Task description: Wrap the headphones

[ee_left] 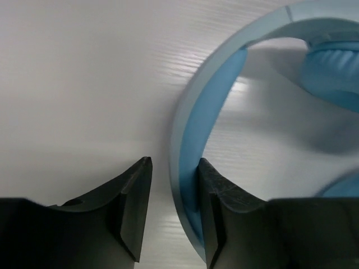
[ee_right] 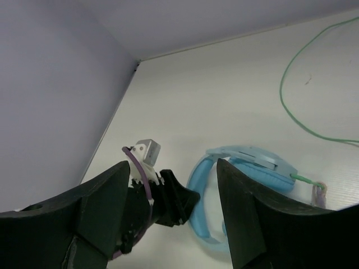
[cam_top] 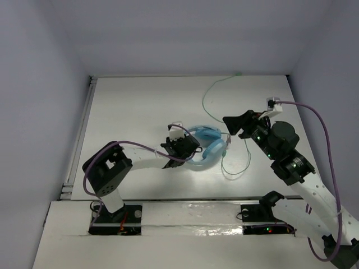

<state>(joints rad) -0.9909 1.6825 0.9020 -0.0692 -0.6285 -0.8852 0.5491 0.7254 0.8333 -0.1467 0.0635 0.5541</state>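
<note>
The light blue headphones point(cam_top: 207, 147) lie flat on the white table point(cam_top: 129, 112), about midway between the two arms and a little nearer the front edge than the back wall. The left gripper point(cam_top: 182, 145) sits low at their left side. In its wrist view its jaws stand apart and straddle the headband point(ee_left: 188, 185): the band runs up between the two fingers, close against the right-hand one, with a strip of bare table showing between it and the other, so it is bracketed rather than pinched. Beyond it the band curves round to a padded earcup point(ee_left: 336, 67) at the upper right of that view. The right gripper point(cam_top: 234, 125) hangs above the table just to the right of the headphones, apart from them, its jaws spread wide with nothing between them (its own camera looks down through the gap at the left gripper point(ee_right: 168, 199) and the headphones point(ee_right: 252, 162) beneath). The thin pale-green cable point(cam_top: 204, 98) lies loose: from the right earcup it sweeps in a wide arc towards the back edge of the table, and another slack loop trails forward on the right, below the right gripper. In the right wrist view the cable point(ee_right: 282, 87) bends across bare table and joins the earcup at its right end. A purple lead point(cam_top: 320, 120) drapes along the right arm.
</note>
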